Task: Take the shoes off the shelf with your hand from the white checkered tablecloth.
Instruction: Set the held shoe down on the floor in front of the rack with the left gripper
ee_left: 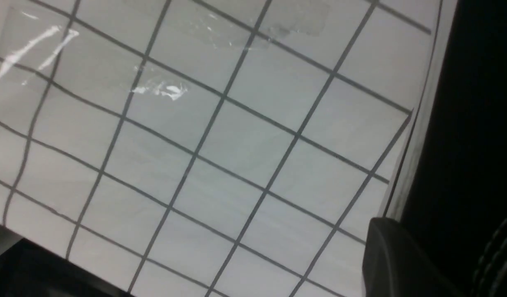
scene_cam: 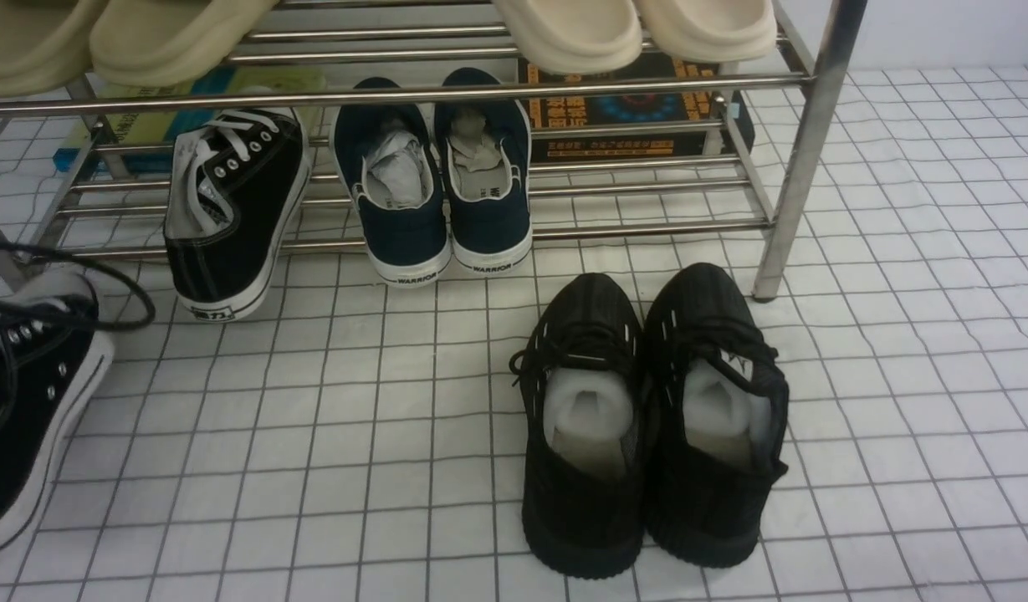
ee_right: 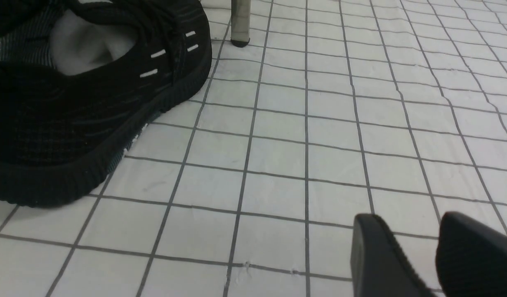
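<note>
Left gripper (ee_left: 426, 231): jaws clenched on the canvas side of the near black sneaker (scene_cam: 28, 418). One finger shows against the shoe; the other is hidden. Right gripper (ee_right: 410, 218): jaws slightly parted, nothing between them, above the white checkered cloth (scene_cam: 380, 435).

Task shoes, black canvas with white laces: the near one is off the shoe rack (scene_cam: 794, 167), at far left of the scene, left of and nearer than its mate. Toe points away, heel nearer. Whether its sole touches the cloth cannot be told. A looping black cable (scene_cam: 137, 293) crosses in front of its laced part. The far black sneaker (scene_cam: 229, 217) rests on the lowest tier, toe away, heel jutting out past the near bar.

Just right of it on the same tier: navy slip-ons (scene_cam: 434, 192), side by side, heels near. Beige clogs (scene_cam: 158, 42) sit at left on the upper tier, cream clogs (scene_cam: 639, 29) at right. All-black knit sneakers (scene_cam: 647, 435) stand on the cloth at right, in front of the rack, toes towards it. Behind the bars: a yellow-and-blue box (scene_cam: 145, 146) at left, a black box (scene_cam: 622, 117) at right.
</note>
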